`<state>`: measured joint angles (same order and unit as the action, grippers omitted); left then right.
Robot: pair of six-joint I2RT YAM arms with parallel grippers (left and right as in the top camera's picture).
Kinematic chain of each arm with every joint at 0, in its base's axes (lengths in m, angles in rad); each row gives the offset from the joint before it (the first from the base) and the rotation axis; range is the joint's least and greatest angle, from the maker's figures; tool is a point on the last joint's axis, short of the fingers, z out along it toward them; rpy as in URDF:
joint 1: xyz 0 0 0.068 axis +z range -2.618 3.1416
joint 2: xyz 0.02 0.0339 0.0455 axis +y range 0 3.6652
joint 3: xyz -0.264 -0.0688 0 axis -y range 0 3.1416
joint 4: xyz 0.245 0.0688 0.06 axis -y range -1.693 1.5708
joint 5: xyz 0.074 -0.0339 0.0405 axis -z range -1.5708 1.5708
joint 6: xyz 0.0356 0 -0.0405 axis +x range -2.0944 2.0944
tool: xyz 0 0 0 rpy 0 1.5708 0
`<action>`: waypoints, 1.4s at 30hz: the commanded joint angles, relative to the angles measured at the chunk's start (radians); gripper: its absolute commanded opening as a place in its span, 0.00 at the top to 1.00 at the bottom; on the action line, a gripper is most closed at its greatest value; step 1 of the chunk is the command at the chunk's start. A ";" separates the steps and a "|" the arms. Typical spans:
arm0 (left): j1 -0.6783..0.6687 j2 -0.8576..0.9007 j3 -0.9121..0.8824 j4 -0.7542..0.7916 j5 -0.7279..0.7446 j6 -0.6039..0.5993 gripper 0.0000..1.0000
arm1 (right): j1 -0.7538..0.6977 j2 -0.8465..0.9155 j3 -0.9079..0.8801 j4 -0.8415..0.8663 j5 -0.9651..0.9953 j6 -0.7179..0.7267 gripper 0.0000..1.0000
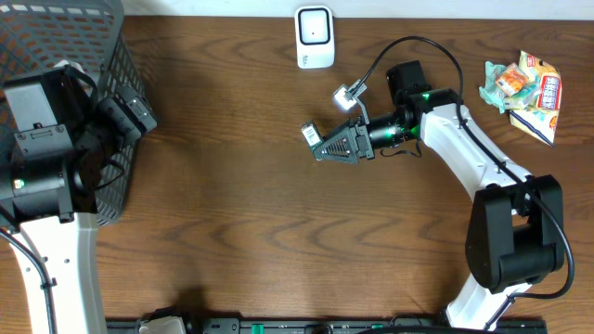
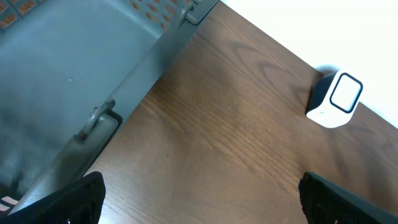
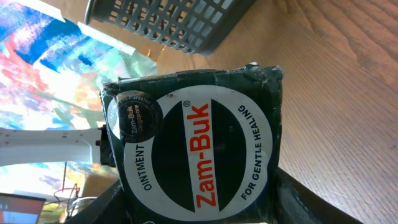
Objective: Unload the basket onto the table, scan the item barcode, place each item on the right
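My right claw (image 1: 327, 145) gripped the dark green cardboard Zam-Buk ointment box (image 3: 199, 143); my left claw (image 1: 130, 113) gaped wide beside a grey plastic basket (image 1: 83, 23).

Top-down overhead, close wrists, basket (image 1: 116, 56) seemingly shared

Tabletop (image 1: 232, 204) open between basket (image 1: 56, 28) and scanner (image 1: 314, 37); snack packets (image 1: 524, 88) crowd right edge.
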<state>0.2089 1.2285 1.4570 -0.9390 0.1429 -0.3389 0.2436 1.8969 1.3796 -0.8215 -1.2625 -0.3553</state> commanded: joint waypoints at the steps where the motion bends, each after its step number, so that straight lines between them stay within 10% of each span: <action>1: 0.004 0.000 0.001 -0.003 -0.010 0.013 0.02 | 0.007 -0.025 0.021 0.001 0.030 -0.020 0.45; 17: 0.004 0.000 0.001 -0.003 -0.010 0.013 0.02 | 0.112 -0.020 -0.067 -0.033 0.924 -0.011 0.38; 36: 0.004 0.000 0.001 -0.003 -0.010 0.013 0.02 | 0.158 -0.021 -0.070 0.038 0.534 0.253 0.36; 42: 0.004 0.000 0.001 -0.003 -0.010 0.013 0.02 | 0.360 -0.021 -0.071 0.087 0.823 0.409 0.35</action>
<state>0.2085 1.2285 1.4570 -0.9394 0.1429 -0.3389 0.5053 1.8961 1.2915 -0.7563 -0.6086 -0.0898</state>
